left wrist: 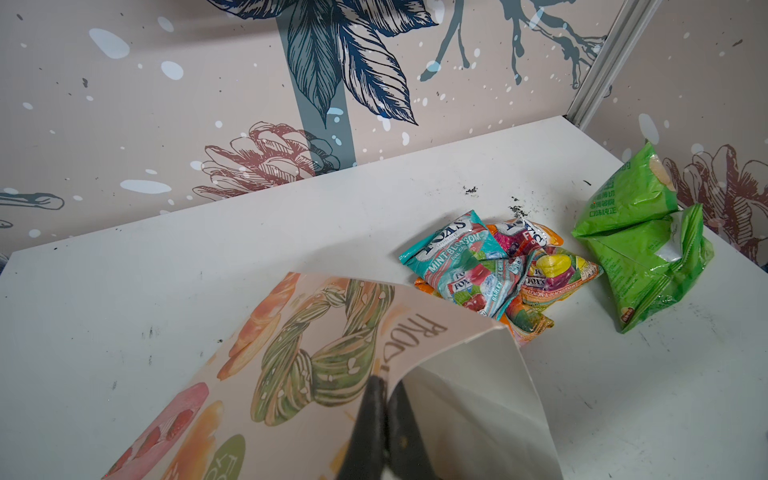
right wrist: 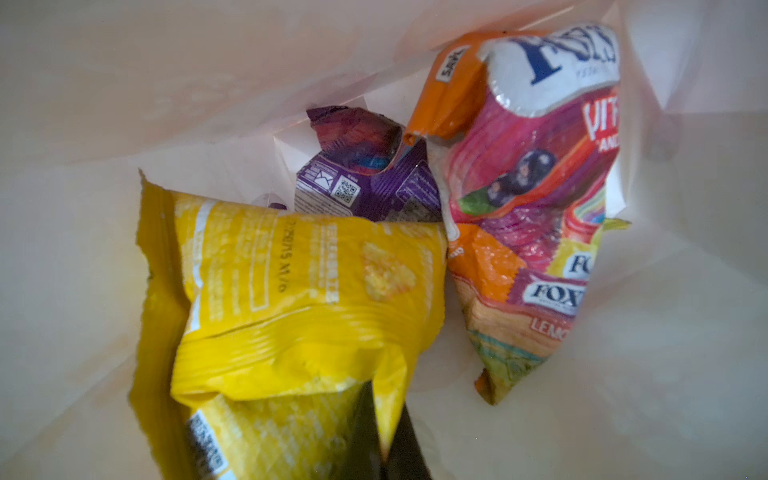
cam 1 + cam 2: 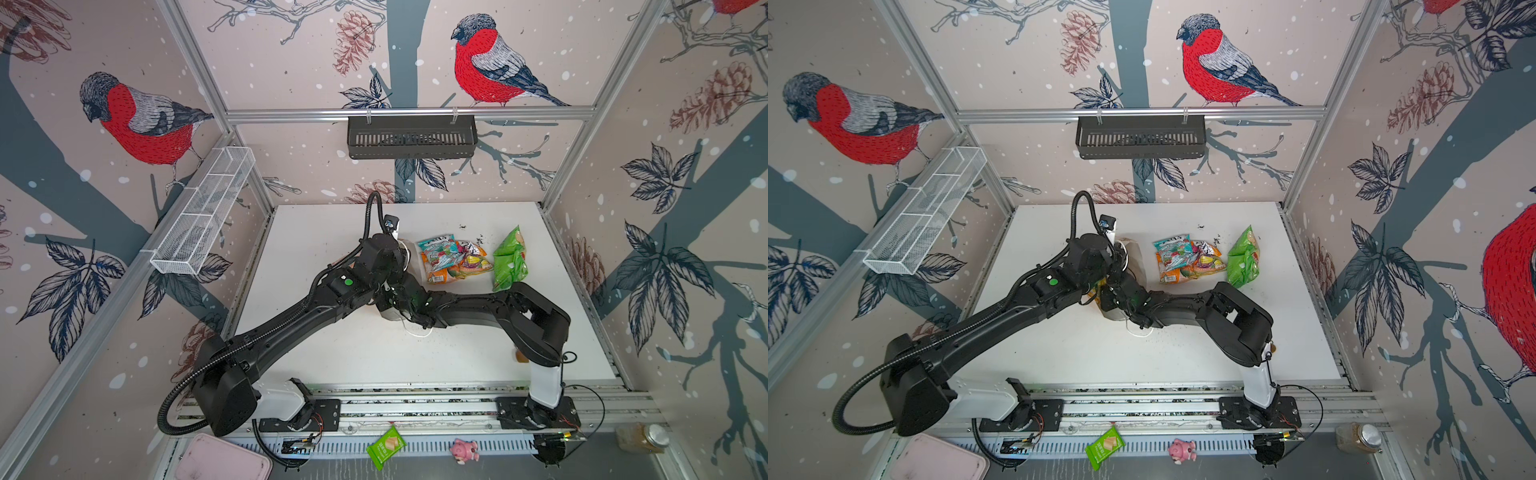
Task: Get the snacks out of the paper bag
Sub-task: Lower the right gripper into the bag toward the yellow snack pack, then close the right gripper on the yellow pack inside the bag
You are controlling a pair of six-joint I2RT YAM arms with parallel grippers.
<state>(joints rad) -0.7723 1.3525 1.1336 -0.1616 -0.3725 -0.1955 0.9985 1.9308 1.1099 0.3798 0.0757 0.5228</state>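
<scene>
Left gripper pinches paper bag rim, lower centre of frame, holding the mouth open so right gripper, deep inside, clamps the yellow packet to pull it out

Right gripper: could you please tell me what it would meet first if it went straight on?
The yellow packet that the right gripper pinches lies straight ahead; beyond it probably the purple packet, though depth is unclear.
</scene>
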